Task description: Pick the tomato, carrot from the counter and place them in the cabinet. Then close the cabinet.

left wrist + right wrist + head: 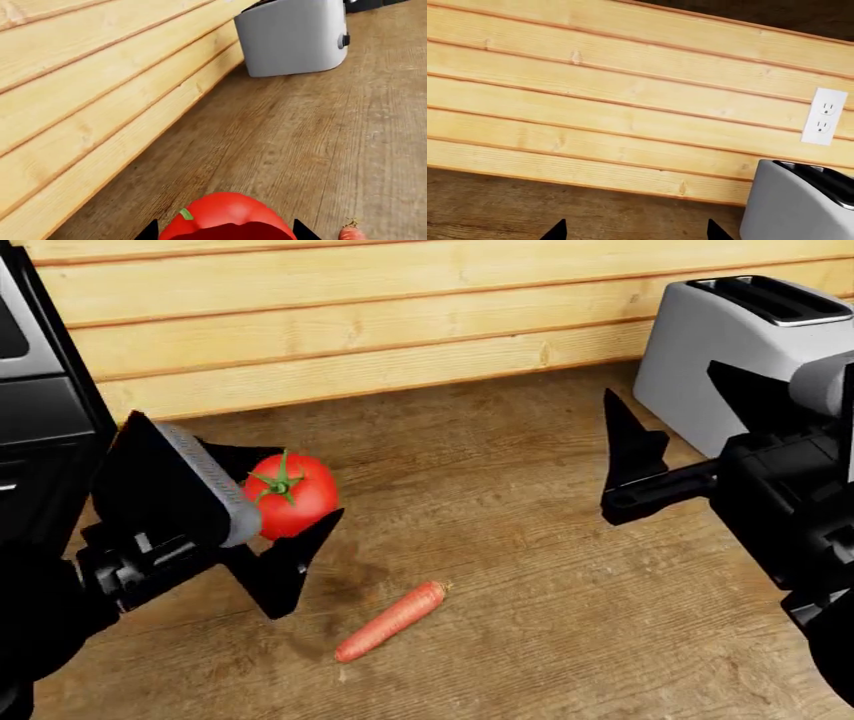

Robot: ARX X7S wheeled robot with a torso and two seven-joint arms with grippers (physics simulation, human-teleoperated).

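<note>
The red tomato (291, 497) with its green stem cap is held above the wooden counter (534, 570), between the fingers of my left gripper (247, 480). In the left wrist view the tomato (227, 215) fills the gap and the left gripper (227, 233) is closed on it. The slim orange carrot (390, 621) lies on the counter just in front of the tomato; its end (351, 233) shows at the left wrist view's edge. My right gripper (681, 430) hovers open and holds nothing, also seen in its own view (636, 233). The cabinet is out of view.
A grey toaster (727, 350) stands at the back right against the plank wall (400, 310), close behind the right arm. A black appliance (34, 390) rises at the far left. A white outlet (824, 116) sits on the wall above the toaster (797, 202).
</note>
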